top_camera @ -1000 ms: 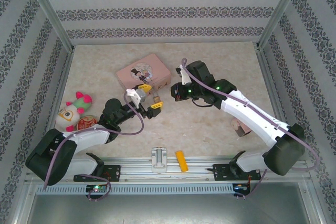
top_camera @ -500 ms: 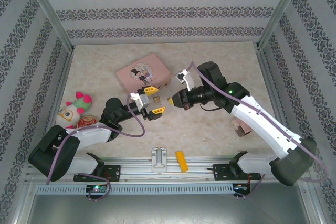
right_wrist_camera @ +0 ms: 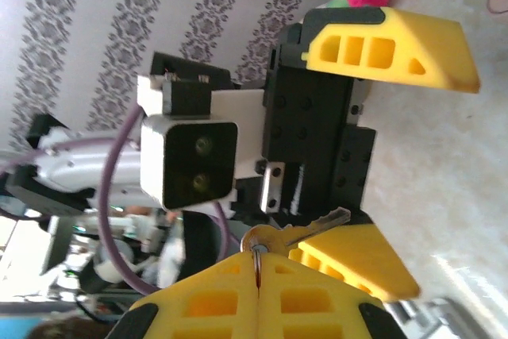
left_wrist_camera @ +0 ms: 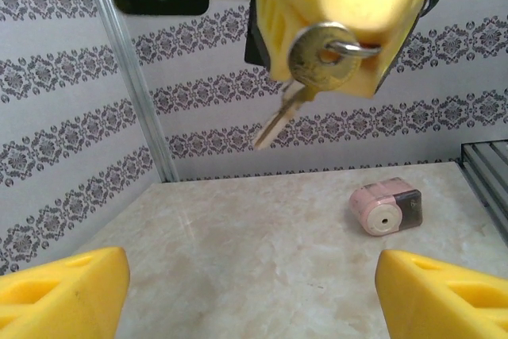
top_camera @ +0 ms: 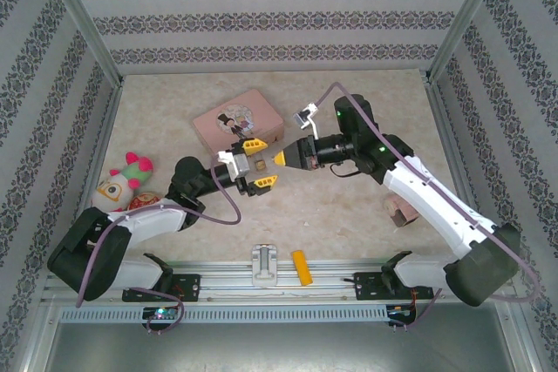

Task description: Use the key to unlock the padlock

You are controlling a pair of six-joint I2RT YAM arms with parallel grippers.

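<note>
My right gripper is clenched on a thin wire ring. The key, flat, shiny and round-headed, hangs from the ring. My left gripper is spread wide and holds nothing. From above, the padlock is a tiny brown lump between its fingers.

Robot lab test booth: alu frame post at 10 o'clock, wallpapered panels, mounting rail at 6.

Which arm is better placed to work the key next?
Right, probably: the right claw is shut on the ring with the key hanging; the left claw stands open and empty, facing it.
</note>
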